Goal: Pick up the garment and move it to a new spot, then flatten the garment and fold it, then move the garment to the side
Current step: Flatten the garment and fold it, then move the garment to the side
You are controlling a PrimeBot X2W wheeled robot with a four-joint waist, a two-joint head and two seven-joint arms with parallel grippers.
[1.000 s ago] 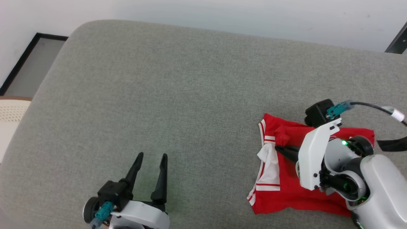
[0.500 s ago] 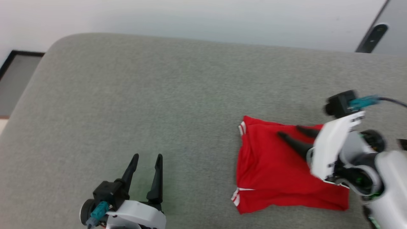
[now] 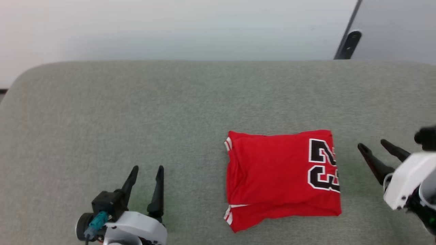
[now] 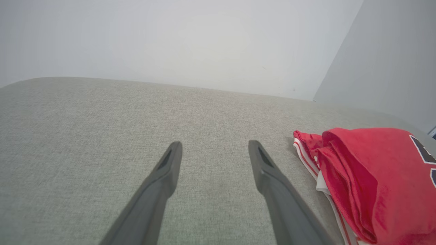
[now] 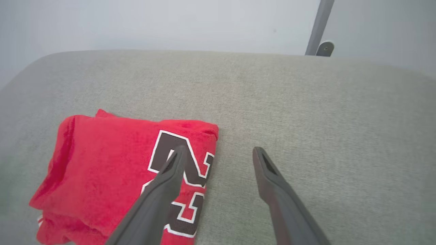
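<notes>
The right gripper point(image 3: 371, 143) has drawn clear, jaws apart like the left gripper point(image 3: 148, 167), leaving the folded red soft-fabric jersey point(image 3: 279, 177) flat on the grey fabric cushion point(image 3: 136, 112), apparently ready for moving aside.

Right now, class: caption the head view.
Folded red fabric jersey on grey upholstered surface, between open left gripper and open right gripper.

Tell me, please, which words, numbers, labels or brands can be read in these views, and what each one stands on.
"23": black, white-outlined digits on the folded red jersey, near its right edge in the head view, lying sideways.
Left wrist view: a cut-off sliver of a black character at the jersey's edge, not readable there.
No other word, label or brand is legible.
</notes>
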